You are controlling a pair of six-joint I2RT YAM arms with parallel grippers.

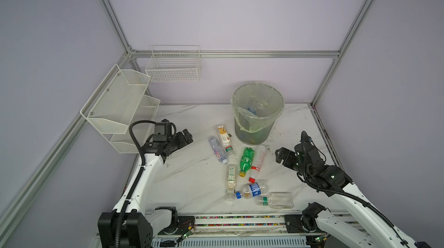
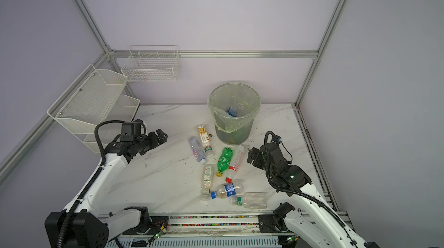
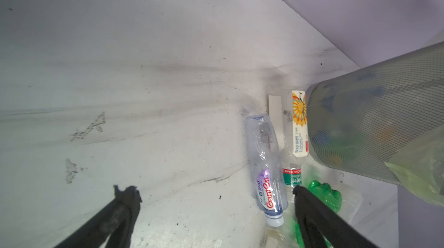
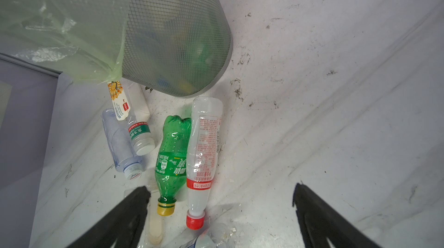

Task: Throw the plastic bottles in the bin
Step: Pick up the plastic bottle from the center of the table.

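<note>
Right wrist: right claw [image 4: 221, 189] agape near bottles [image 4: 171, 153]

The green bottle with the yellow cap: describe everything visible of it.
The green bottle is translucent green plastic with a lobed base, a green label with white print and a yellow cap screwed on. It looks empty. It lies on its side on the marble table, base toward the bin, its side seemingly against the red-capped bottle.
</note>
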